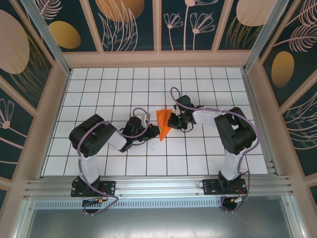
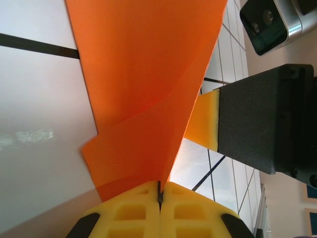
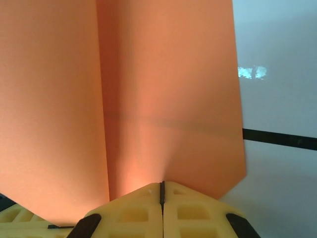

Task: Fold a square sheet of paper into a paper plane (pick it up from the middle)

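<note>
The orange sheet of paper point(image 1: 163, 124) is folded into a narrow, pointed paper plane shape, resting on the white grid table between both arms. My left gripper point(image 1: 154, 130) is shut on its near, pointed part from the left. In the left wrist view the creased paper point(image 2: 143, 74) rises out of the closed yellow jaws of the left gripper point(image 2: 160, 191). My right gripper point(image 1: 172, 120) is shut on the wider far part from the right. In the right wrist view two paper layers point(image 3: 163, 89) fan out from the right gripper point(image 3: 161, 187). A yellow pad of the right gripper's fingers point(image 2: 204, 119) touches the paper's edge.
The white grid table point(image 1: 208, 94) spreads all around the two grippers. Pink-framed patterned walls point(image 1: 59, 84) close it in on three sides, and an aluminium rail point(image 1: 158, 186) with both arm bases runs along the near edge.
</note>
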{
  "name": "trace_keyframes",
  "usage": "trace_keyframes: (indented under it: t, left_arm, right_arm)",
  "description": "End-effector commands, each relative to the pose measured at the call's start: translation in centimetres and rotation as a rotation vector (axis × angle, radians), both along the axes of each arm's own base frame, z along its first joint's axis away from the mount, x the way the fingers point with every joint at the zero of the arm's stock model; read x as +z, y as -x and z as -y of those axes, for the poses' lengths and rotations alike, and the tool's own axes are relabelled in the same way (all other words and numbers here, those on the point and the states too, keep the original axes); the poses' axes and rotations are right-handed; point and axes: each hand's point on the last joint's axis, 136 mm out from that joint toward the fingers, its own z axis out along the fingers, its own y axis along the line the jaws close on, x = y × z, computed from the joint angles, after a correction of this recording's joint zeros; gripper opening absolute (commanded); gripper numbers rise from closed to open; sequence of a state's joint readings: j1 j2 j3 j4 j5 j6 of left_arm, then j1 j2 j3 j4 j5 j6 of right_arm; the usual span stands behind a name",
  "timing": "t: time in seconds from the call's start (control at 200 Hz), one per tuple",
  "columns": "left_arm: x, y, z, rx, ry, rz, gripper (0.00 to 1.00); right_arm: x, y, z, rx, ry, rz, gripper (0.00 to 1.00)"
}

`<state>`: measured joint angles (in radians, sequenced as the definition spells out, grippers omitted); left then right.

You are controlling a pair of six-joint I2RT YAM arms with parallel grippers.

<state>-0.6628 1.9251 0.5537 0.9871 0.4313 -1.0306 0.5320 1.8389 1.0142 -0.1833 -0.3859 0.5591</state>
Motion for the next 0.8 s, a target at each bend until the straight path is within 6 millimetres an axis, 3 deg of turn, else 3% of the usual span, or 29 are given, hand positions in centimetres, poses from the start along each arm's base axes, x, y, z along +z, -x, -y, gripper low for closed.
trace_keyframes:
  t: [0.0, 0.215, 0.4, 0.796]
  left_arm:
    - [-2.4, 1.0, -1.0, 0.021, -0.027, -0.085, 0.0]
    - [-3.2, 1.0, -1.1, 0.019, -0.07, -0.106, 0.0]
    - [-3.7, 0.8, -1.1, 0.012, -0.115, -0.12, 0.0]
    - [-4.6, 0.8, -1.8, 0.056, -0.145, -0.179, 0.0]
  right_arm:
    - [3.7, -0.8, -1.3, 0.017, -0.073, 0.084, 0.08]
    - [6.6, -1.1, -3.0, 0.045, -0.199, 0.14, 0.05]
    - [6.4, -1.3, -4.5, 0.073, -0.273, 0.115, 0.05]
    - [3.5, -2.3, -5.5, 0.096, -0.252, 0.052, 0.05]
